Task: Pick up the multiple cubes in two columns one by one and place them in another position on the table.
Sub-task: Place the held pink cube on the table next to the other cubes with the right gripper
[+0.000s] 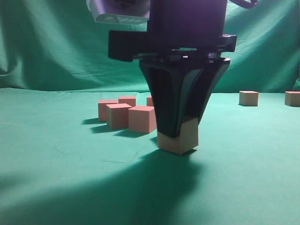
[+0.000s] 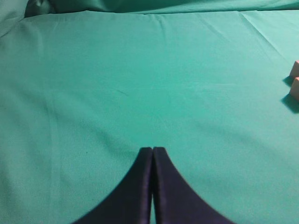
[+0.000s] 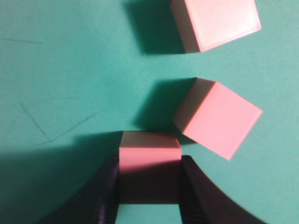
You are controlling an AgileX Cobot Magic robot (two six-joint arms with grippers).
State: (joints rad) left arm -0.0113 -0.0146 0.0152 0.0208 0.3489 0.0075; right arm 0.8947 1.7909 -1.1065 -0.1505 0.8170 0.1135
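My right gripper [image 1: 178, 133] comes down from above and is shut on a salmon-pink cube [image 1: 177, 142] whose underside is at the green table [image 1: 56, 187]. In the right wrist view the black fingers [image 3: 149, 161] press both sides of this cube [image 3: 149, 148]. Two more cubes lie just ahead of it, one turned at an angle [image 3: 217, 116] and one farther off [image 3: 215, 21]. Several cubes stand in a cluster behind and to the left [image 1: 142, 118]. My left gripper [image 2: 153, 150] is shut and empty over bare cloth.
Two separate cubes stand far back on the right [image 1: 248, 98], [image 1: 292, 98]. Two cube corners show at the right edge of the left wrist view [image 2: 295, 69], [image 2: 295, 88]. A draped green backdrop [image 1: 47, 42] closes the far side.
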